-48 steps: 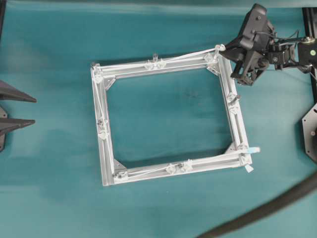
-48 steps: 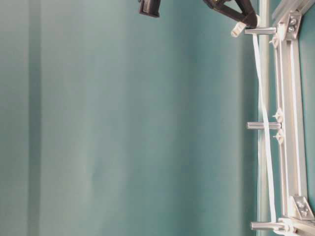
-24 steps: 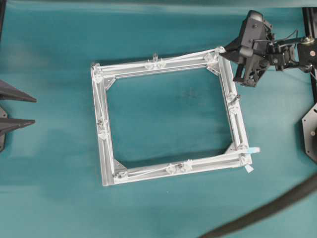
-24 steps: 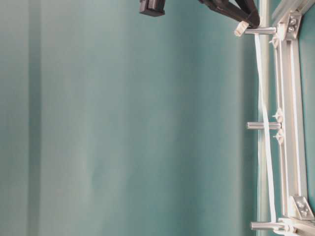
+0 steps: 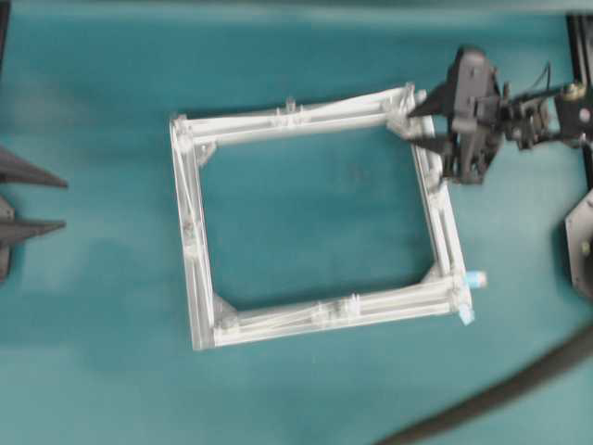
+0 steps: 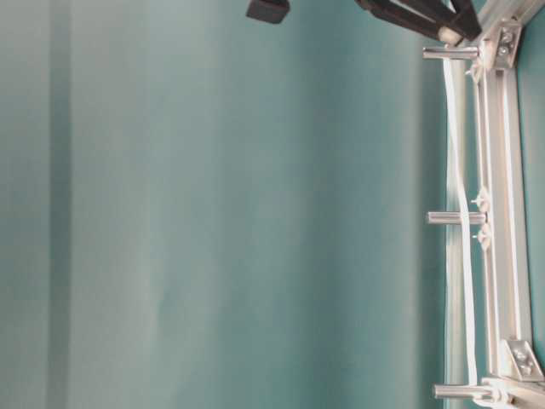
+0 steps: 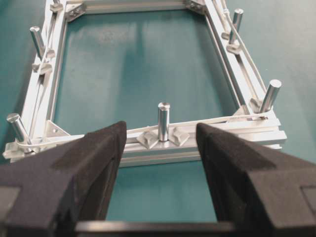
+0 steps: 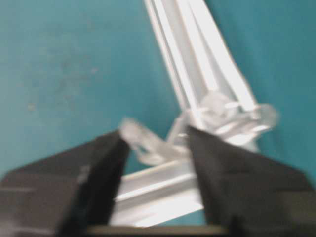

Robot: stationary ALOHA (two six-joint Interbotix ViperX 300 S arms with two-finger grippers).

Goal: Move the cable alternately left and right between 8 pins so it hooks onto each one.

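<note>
Resting on the teal tabletop (image 5: 111,102), the frame (image 5: 190,278) carries the cable (image 7: 249,61) strung along its pins (image 7: 163,121). Left gripper (image 7: 160,163): fingers apart, empty, facing the near rail. Right gripper (image 8: 157,148): fingers spread at the frame's corner, gripping nothing.

Left hand (image 7: 158,163) agape; right hand (image 8: 155,148) parted (blurred).

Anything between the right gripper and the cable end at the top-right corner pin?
Nothing visible. The right gripper is open, its fingers either side of the cable end beside the frame corner. The right wrist view is blurred, so contact can't be judged. The left gripper is open, away at the opposite side.
</note>
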